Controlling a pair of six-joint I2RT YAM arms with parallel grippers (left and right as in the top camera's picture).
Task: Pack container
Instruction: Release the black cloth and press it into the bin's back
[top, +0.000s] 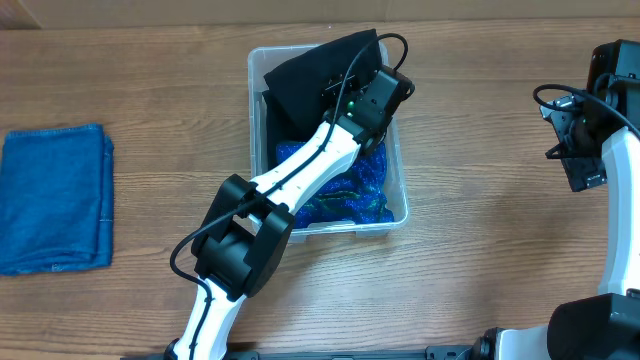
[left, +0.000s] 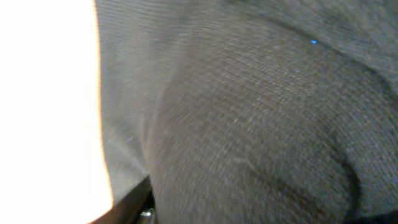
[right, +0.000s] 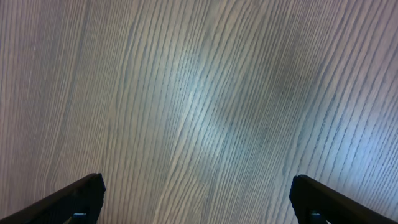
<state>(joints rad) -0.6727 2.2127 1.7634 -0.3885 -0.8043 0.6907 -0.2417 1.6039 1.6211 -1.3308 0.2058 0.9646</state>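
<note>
One container (top: 398, 216) stands on the table (top: 480, 260), and my left claw (top: 386, 88) reaches down into its far right corner, over the rim. My left wrist view is filled by one black cloth (left: 249, 124) pressed right up against the lens, so I cannot tell whether that claw is wide or clamped. In the overhead view this black cloth (top: 315, 70) fills the container's far half and drapes over its far rim. One shiny blue patterned cloth (top: 350, 198) lies in the container's near half. One folded blue cloth (top: 55, 195) lies on the table well to the left of the container. My right claw (right: 199, 199) hangs well to the right of the container over bare wood, its fingers spread wide with nothing between them.
</note>
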